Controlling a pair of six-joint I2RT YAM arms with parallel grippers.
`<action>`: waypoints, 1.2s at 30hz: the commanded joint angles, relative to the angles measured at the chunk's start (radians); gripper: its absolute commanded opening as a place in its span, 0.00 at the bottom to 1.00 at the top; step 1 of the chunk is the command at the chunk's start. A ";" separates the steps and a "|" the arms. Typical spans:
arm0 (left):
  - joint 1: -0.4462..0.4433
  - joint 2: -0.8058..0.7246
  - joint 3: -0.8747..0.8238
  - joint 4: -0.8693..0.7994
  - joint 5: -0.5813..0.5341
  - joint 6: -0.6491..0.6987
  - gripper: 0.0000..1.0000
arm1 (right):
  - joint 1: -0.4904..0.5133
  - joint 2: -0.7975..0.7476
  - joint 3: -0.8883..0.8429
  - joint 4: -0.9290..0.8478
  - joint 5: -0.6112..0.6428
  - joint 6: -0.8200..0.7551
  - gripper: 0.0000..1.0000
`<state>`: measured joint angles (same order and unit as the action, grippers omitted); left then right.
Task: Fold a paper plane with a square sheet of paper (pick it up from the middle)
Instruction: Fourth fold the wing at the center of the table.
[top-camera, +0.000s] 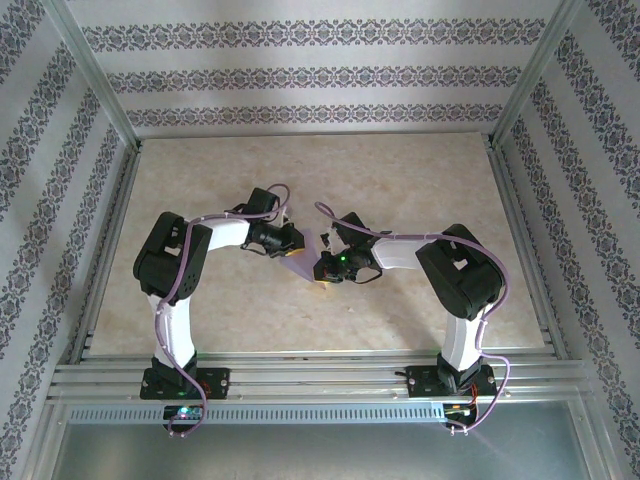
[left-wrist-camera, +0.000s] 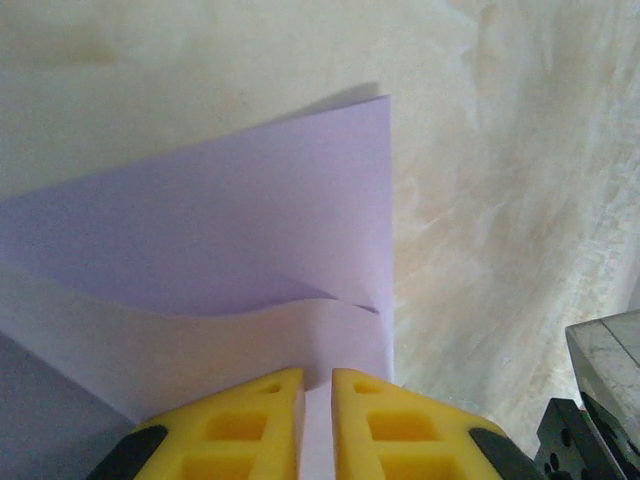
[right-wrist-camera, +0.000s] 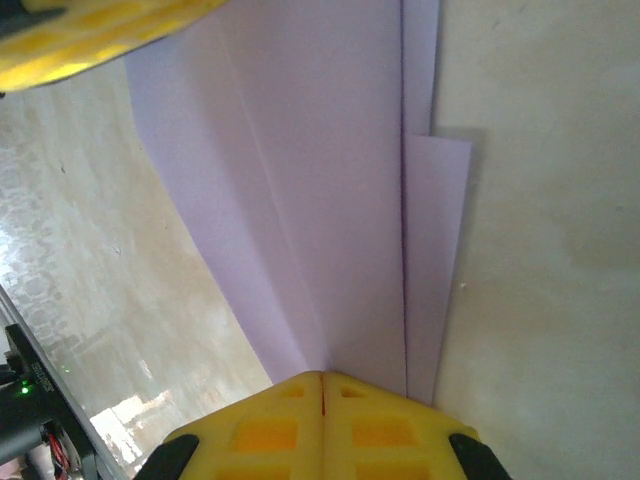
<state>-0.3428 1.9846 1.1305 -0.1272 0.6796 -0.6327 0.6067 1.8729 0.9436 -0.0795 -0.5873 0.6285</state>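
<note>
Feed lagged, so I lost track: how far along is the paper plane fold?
Done: the pale lavender paper sheet already carries lengthwise folds, layers overlapping. In hand: right end effector pinches an edge, left end effector is still part open at the paper. Remaining: a finished pointed dart is not evident.

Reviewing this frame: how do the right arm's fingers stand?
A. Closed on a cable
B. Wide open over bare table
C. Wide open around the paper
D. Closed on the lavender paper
D: in the right wrist view the right fingers meet with no gap at the edge of the folded paper.
</note>
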 joint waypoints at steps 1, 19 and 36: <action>0.059 0.035 0.038 -0.057 -0.110 0.077 0.17 | 0.000 0.045 -0.045 -0.215 0.154 -0.033 0.03; 0.150 -0.148 0.084 -0.095 -0.145 0.081 0.17 | 0.000 0.041 -0.037 -0.256 0.184 -0.043 0.02; -0.050 -0.087 -0.062 0.072 -0.085 -0.094 0.15 | -0.001 0.063 -0.033 -0.252 0.170 -0.038 0.02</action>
<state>-0.3954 1.8729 1.0225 -0.0589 0.6056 -0.7212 0.6067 1.8599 0.9558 -0.1390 -0.5507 0.6010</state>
